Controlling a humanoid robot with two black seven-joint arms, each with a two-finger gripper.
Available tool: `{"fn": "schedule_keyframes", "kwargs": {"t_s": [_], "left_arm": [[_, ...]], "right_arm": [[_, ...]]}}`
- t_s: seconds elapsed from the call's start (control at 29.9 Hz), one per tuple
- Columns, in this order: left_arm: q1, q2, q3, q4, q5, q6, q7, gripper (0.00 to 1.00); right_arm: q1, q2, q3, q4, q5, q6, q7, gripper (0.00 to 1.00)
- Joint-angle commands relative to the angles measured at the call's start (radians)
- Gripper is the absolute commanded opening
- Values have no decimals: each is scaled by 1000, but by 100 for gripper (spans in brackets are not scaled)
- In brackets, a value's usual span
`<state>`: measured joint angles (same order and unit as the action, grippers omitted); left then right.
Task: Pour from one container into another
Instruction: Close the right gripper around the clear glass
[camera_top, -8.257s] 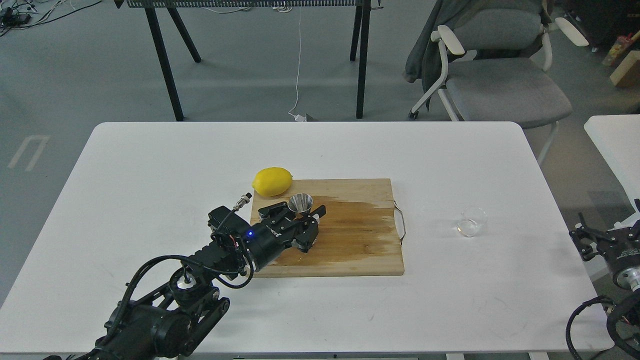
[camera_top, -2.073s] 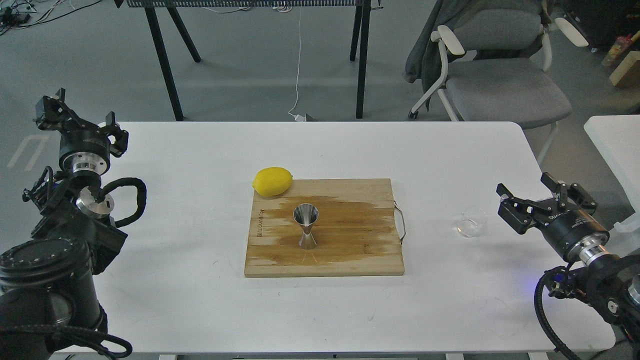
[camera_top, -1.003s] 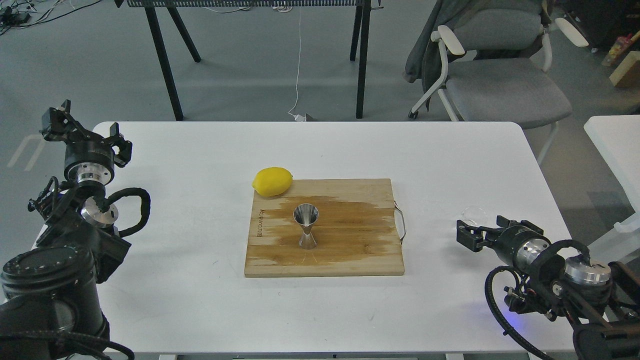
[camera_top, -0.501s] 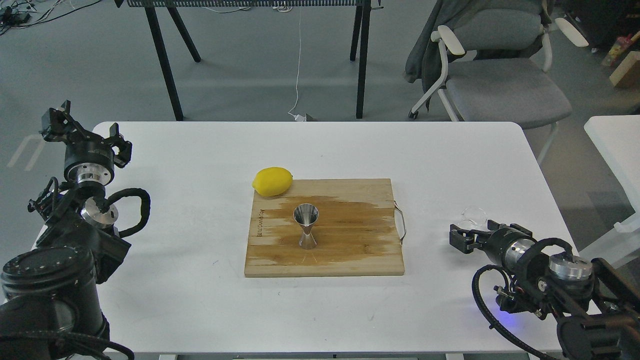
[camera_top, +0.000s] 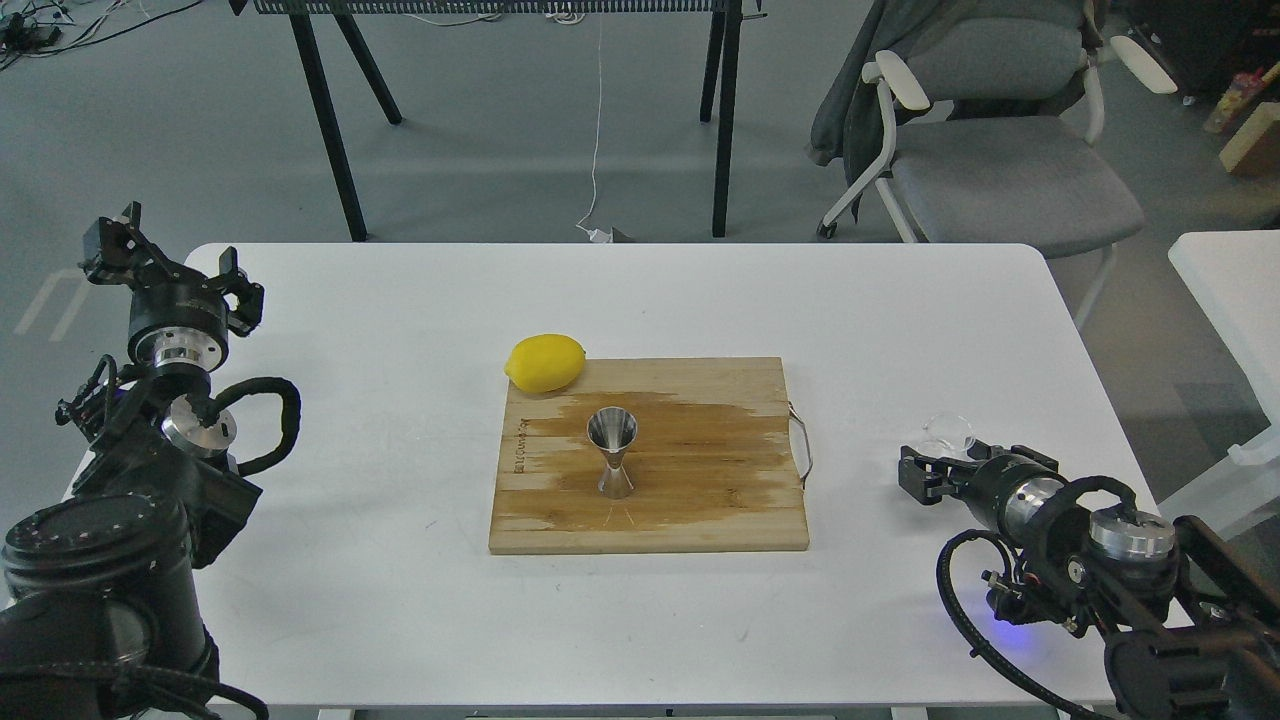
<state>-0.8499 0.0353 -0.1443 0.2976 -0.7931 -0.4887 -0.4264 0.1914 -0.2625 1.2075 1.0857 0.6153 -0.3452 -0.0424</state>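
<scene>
The shiny steel jigger (camera_top: 612, 452) stands upright near the middle of the wooden cutting board (camera_top: 700, 500). At the table's right side only the rim and upper wall of the small clear glass cup (camera_top: 948, 432) show. My right gripper (camera_top: 925, 472) lies low on the table, right against the cup's near side and covering its lower part. Its fingers are spread apart, but I cannot tell whether they hold the cup. My left gripper (camera_top: 170, 258) is raised at the far left table edge, open and empty.
A yellow lemon (camera_top: 545, 362) rests at the board's back left corner. The board has a metal handle (camera_top: 802, 445) on its right edge and a dark wet patch. A grey chair (camera_top: 1000, 160) and black table legs (camera_top: 330, 130) stand beyond the white table (camera_top: 400, 600).
The right gripper came down from right of the cup to the table and slid left against it; in the last half second it barely moved. The left arm rose and moved from the jigger to the far left table edge.
</scene>
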Motion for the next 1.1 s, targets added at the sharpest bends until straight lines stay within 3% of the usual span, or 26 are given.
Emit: {"fn": "schedule_keyframes", "kwargs": {"t_s": [0.0,0.43,1.07], "left_arm": [[0,0,-1,0,0,0,0,100],[8,0,-1,0,0,0,-2,100],[15,0,0,0,0,0,-6,100]], "right_arm": [[0,0,1,-1,0,0,16,81],[9,2,7,-7,0,2,19,80],[14,0,-2,-10,-8,18,35,63]]}}
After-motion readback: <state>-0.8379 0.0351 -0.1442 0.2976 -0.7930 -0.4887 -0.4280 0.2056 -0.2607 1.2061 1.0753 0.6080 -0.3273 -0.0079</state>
